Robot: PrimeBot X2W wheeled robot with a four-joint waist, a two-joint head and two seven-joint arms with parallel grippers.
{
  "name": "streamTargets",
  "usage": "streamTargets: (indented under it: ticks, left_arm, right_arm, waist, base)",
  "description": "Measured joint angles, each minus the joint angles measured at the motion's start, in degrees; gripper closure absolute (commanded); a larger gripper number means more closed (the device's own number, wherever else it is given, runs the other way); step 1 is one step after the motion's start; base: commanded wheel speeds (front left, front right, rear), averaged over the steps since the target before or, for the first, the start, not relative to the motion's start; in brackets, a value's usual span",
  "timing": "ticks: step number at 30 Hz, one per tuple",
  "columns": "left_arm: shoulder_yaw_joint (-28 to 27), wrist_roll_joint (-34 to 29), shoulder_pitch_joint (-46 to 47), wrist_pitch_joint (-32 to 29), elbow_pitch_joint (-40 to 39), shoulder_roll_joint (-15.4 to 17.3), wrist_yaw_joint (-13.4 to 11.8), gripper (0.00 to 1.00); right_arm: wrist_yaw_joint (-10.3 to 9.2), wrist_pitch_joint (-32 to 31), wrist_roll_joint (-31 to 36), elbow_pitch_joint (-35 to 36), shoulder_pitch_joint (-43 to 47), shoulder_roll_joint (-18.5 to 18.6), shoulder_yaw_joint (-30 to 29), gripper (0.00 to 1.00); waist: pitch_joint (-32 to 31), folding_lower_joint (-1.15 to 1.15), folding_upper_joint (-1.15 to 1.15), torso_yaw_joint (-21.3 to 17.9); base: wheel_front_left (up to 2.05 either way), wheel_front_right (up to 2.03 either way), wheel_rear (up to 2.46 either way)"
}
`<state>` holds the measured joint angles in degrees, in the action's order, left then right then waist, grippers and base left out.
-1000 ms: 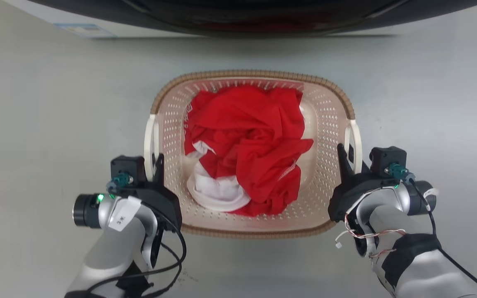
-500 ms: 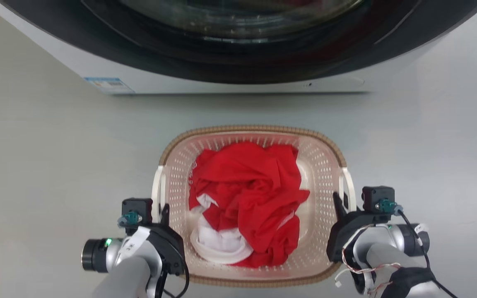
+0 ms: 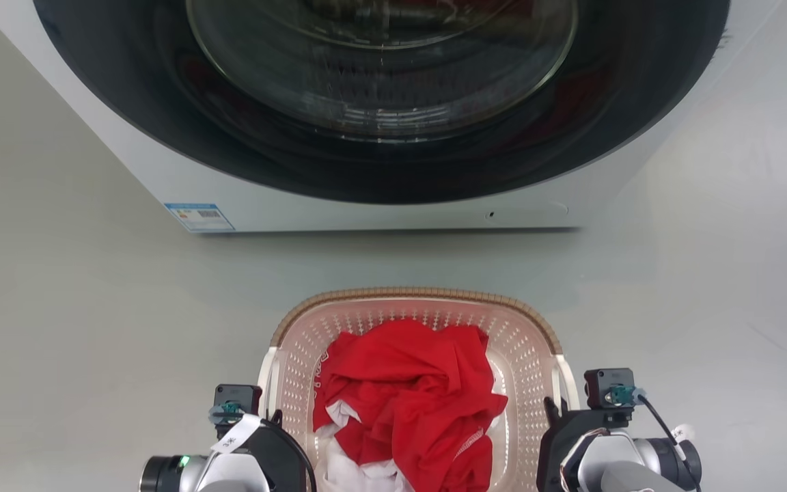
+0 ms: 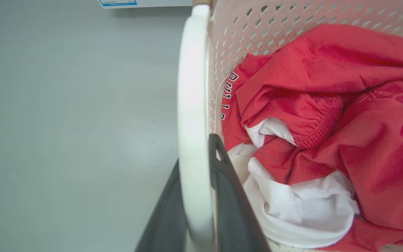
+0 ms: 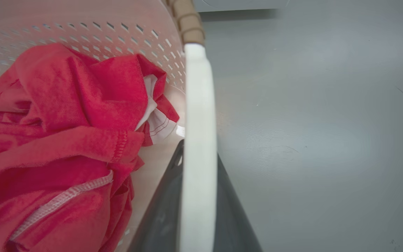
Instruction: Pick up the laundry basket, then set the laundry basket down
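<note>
Laundry basket (image 3: 421,295) sits at 6 o'clock in your head view, apart from the washer (image 3: 366,217) at 12 o'clock. Your left gripper (image 4: 195,150) is clamped on the white left handle (image 4: 191,77) at the basket's 9 o'clock, one finger on either side. Your right gripper (image 5: 198,150) is clamped likewise on the white right handle (image 5: 198,87) at 3 o'clock. Red clothes (image 3: 414,389) lie inside, over a white garment (image 4: 292,217). Whether the base touches the grey floor (image 3: 93,328) you cannot tell from these views.
</note>
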<state>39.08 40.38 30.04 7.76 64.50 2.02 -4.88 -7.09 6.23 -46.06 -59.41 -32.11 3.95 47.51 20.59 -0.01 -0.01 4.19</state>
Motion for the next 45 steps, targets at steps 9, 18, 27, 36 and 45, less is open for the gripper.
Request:
streamTargets:
  ticks: [9,18,27,36,45]
  left_arm:
    - [1.4,2.4,-2.7,-2.9,0.7,0.1,-0.2,1.00]
    - [2.9,3.6,-6.5,-5.2,1.4,0.2,-0.2,1.00]
    - [4.1,5.3,-8.6,-6.3,2.2,0.4,-0.2,1.00]
    - [4.5,5.8,-10.2,-6.6,2.6,0.5,-0.2,1.00]
    - [4.7,6.4,-10.6,-6.7,2.9,0.5,-0.2,1.00]
  right_arm:
    - [-0.22,-3.5,-2.1,0.4,1.7,0.0,3.7,1.00]
    - [-0.54,-6.2,-5.3,1.0,6.1,0.1,6.9,1.00]
    - [-0.73,-7.8,-8.1,1.7,8.7,0.1,9.1,1.00]
    - [-0.80,-8.5,-10.0,2.0,9.6,0.2,10.5,1.00]
    - [-0.81,-8.7,-11.9,2.0,9.6,0.2,11.6,1.00]
  waist:
    - [-4.6,0.00,0.00,-0.4]
    - [-9.8,0.00,0.01,-0.4]
    - [-14.5,0.00,0.00,-0.7]
    - [-17.7,0.00,0.00,-1.0]
    - [-18.6,0.01,0.01,-1.1]
  base:
    - [0.00,0.00,0.00]
    - [0.00,0.00,0.00]
    - [0.00,0.00,0.00]
    - [0.00,0.00,0.00]
    - [0.00,0.00,0.00]
